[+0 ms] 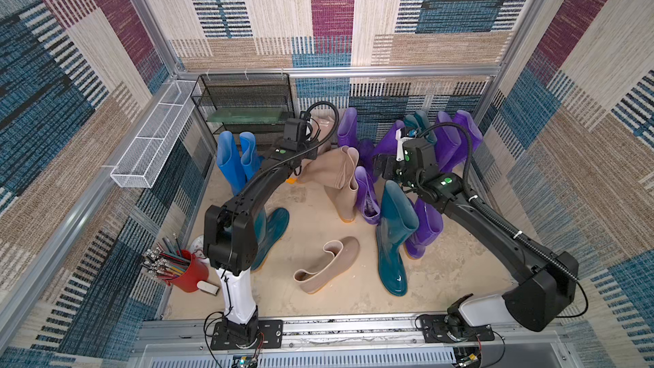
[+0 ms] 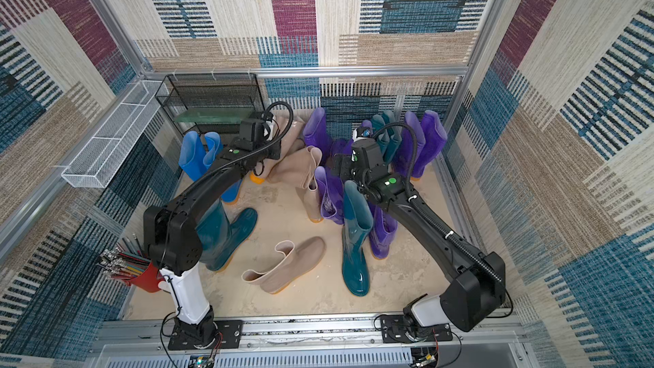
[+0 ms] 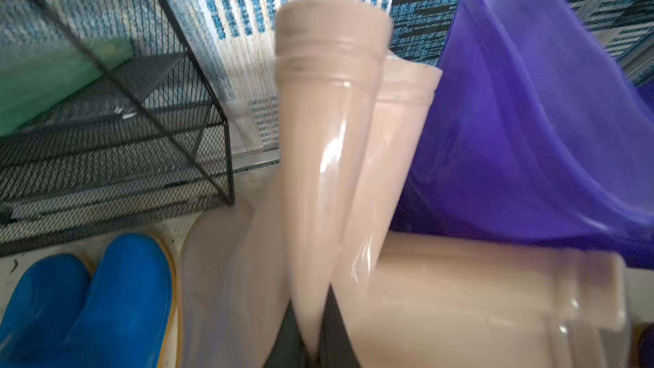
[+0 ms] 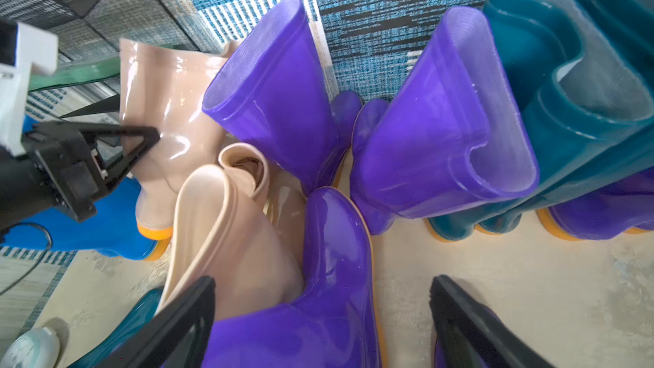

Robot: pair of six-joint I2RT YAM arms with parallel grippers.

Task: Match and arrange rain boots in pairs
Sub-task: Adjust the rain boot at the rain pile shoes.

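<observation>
The biggest hazard is the crowd itself: the rain boots at the far side of the desk stand and lean on one another, beige against purple, so drawing one out could topple its neighbours. The left claw is clamped narrow on the shaft wall of a tall beige boot, which stands at the far middle, just beside the black mesh rack and touching a second beige boot. The rubber looks glossy and soft, so I judge that a pinch on one thin wall may slip or fold once the weight comes on, swinging the boot into the purple boot next to it. That wrist view is blurred, so how deep the bite goes cannot be told. The right claw hangs wide and empty above a purple toe, near the left arm's reach; the arms could clash if both enter the beige cluster. A smaller risk is snagging the rack's wire edge. Around all this rise carpet-patterned walls in cream, blue and plum on an aluminium frame. The desk is sandy and blotched, with a fallen beige boot on its side near the middle. A white mesh tray hangs on the wall by the left arm, and a red cup of pencils sits beside that arm's base.
</observation>
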